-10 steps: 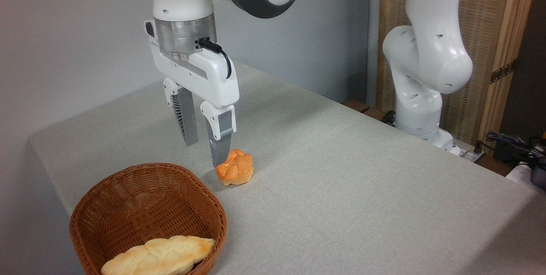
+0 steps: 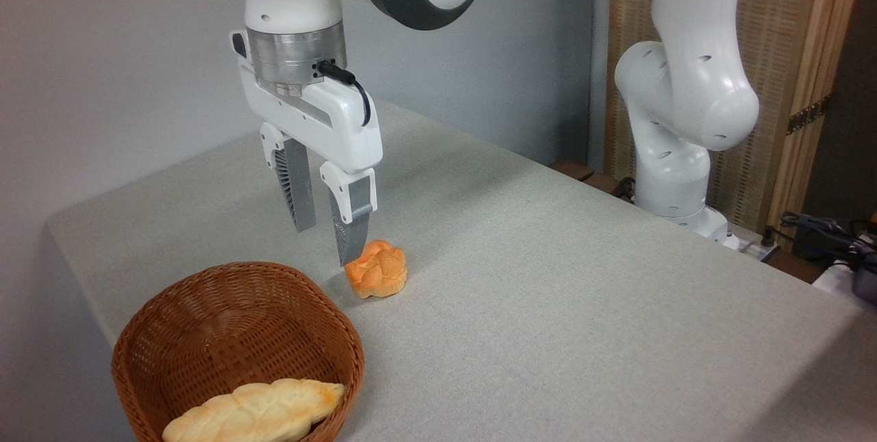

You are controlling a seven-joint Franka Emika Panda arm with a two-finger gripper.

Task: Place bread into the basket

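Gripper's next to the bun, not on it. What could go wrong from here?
1. The open gripper looks offset left of the bread; descending could nudge it away instead of straddling it.
2. The basket rim sits close, so a finger may clip it.
3. The loaf already fills part of the basket.

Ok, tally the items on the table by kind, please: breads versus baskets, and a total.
Breads: 2, the orange bun on the cloth and the pale loaf lying in the basket.
Baskets: 1, the brown wicker basket.
Total: 3.
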